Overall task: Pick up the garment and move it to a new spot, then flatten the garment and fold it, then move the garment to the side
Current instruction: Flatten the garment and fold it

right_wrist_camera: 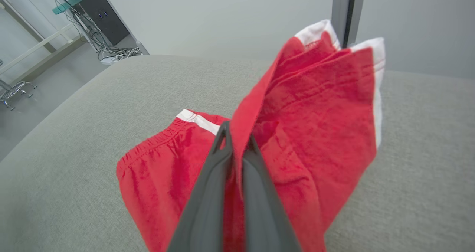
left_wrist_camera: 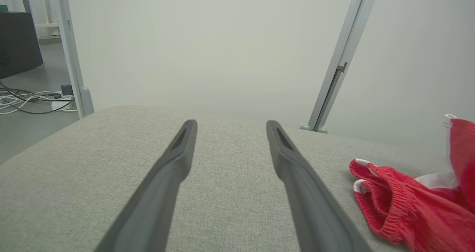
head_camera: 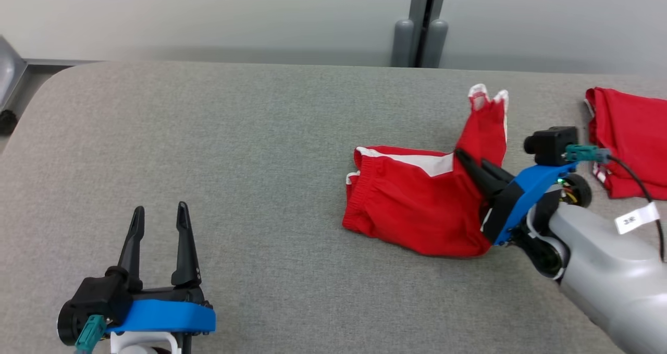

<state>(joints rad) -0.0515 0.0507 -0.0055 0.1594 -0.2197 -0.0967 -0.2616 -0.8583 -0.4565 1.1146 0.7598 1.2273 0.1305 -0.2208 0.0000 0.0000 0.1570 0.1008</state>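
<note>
Worktop: a broad grey fabric-covered worktop [head_camera: 250, 150] with a rounded far-left corner, standing before a pale wall.
Garment: a pair of red shorts with white side stripes and a gathered waistband [head_camera: 411, 208], right of the worktop's middle. The waistband lies flat at its left end. The leg at its right end is lifted off the surface and stands up, its white-trimmed hem pointing to the far side.
Right arm: a pale grey forearm [head_camera: 599, 260] with a blue wrist bracket, reaching in from the near right to the shorts.
Second cloth: a red folded piece of fabric with white trim [head_camera: 630, 135] at the far right edge, apart from the shorts.
Left jaws: spread wide and holding nothing, at the near left, well apart from the shorts; the dark fingers [left_wrist_camera: 159, 192] point to the far side over bare worktop.
Right jaws: pressed together, pinching a fold of the lifted leg between the dark fingers [right_wrist_camera: 207, 203].
Post: a grey upright post [head_camera: 424, 25] behind the far edge.
Tag: a small white label [head_camera: 637, 218] on the right arm's black cable.
</note>
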